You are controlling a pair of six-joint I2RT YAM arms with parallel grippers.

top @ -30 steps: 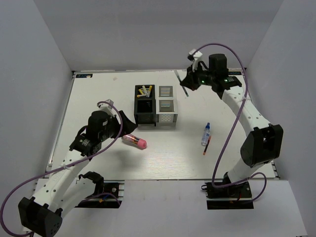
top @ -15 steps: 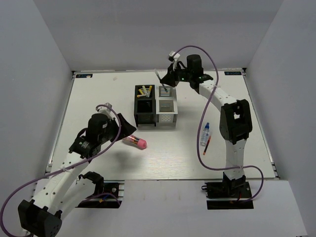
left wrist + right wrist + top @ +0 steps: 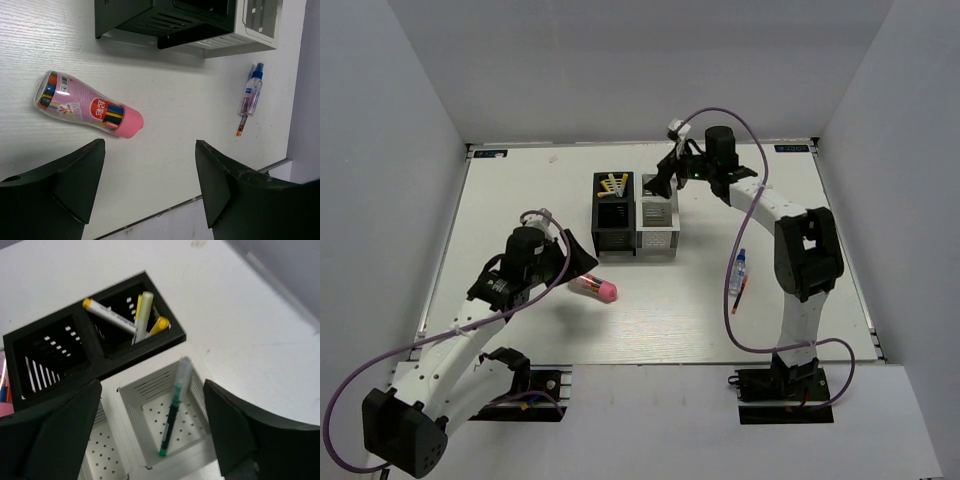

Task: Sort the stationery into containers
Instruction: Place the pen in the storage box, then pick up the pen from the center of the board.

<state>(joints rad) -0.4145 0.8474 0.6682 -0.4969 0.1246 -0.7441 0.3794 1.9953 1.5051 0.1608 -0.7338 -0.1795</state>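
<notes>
In the right wrist view my right gripper [image 3: 152, 390] stands open directly over the back cell of the silver-white container [image 3: 131, 412]. A green pen [image 3: 172, 415] with a clear cap leans inside that cell, free of both fingers. Yellow and white pens [image 3: 136, 319] stand in the back cell of the black container [image 3: 95, 347]. My left gripper [image 3: 150, 145] is open over bare table, just short of the pink-and-clear cylinder [image 3: 87, 105] lying on its side. The blue-capped bottle [image 3: 251, 92] and a red pen [image 3: 241, 127] lie together to the right.
From above, the two containers [image 3: 614, 212] [image 3: 657, 218] stand side by side at mid-table, with the right gripper [image 3: 658, 186] over them. The cylinder [image 3: 594, 288] lies in front of them, by the left gripper [image 3: 578, 262]. The bottle [image 3: 738, 272] is farther right.
The right arm swung left from just right of the silver-white container to over it, then opened and let go of the green pen into a cell. The left arm barely moved.
</notes>
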